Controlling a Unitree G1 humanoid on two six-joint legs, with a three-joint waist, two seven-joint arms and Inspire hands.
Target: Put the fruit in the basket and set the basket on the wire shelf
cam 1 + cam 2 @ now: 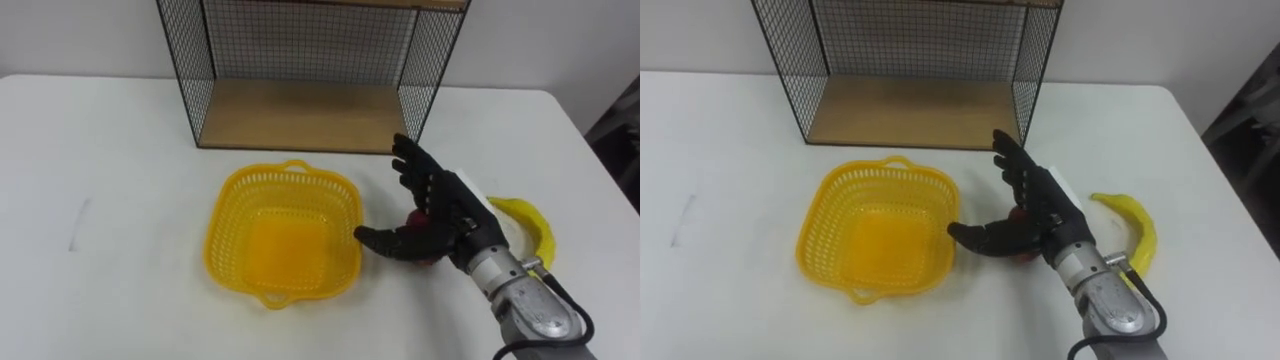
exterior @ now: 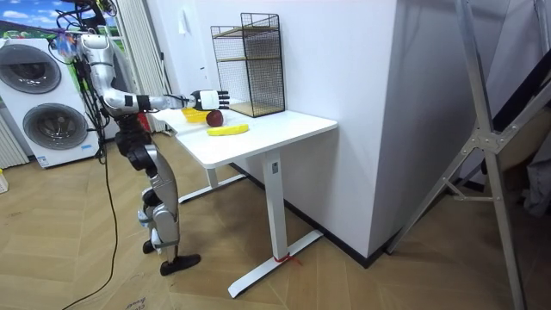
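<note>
White table [image 1: 100, 150] filled most of the eye views, with a pale wall along the top edge behind it. At the upper centre of the frame stood the wire shelf [image 1: 300, 112], its black mesh sides rising out of the top of the picture and its wooden floor bare. Just below it, in the middle of the frame, sat the yellow basket [image 1: 230, 205], upright and with nothing in it, one small handle toward the shelf and the other toward the bottom edge.

The right hand [image 1: 443, 208] came in from the lower right corner and hung just right of the basket. Its fingers [image 1: 408, 160] were straight and side by side, reaching toward the shelf's right front corner, while the thumb stretched left toward the basket's rim. Under the palm lay a red fruit [image 1: 414, 217] on the table, mostly hidden, and no finger was curled round it. Whether the palm touched it could not be told. A banana [image 1: 530, 222] lay at the right of the frame, beside the wrist and apart from the basket.

In the room view the robot stood upright at the table's end on the room view's left, arm held out over the tabletop, with two washing machines [image 2: 43, 103] behind it.
</note>
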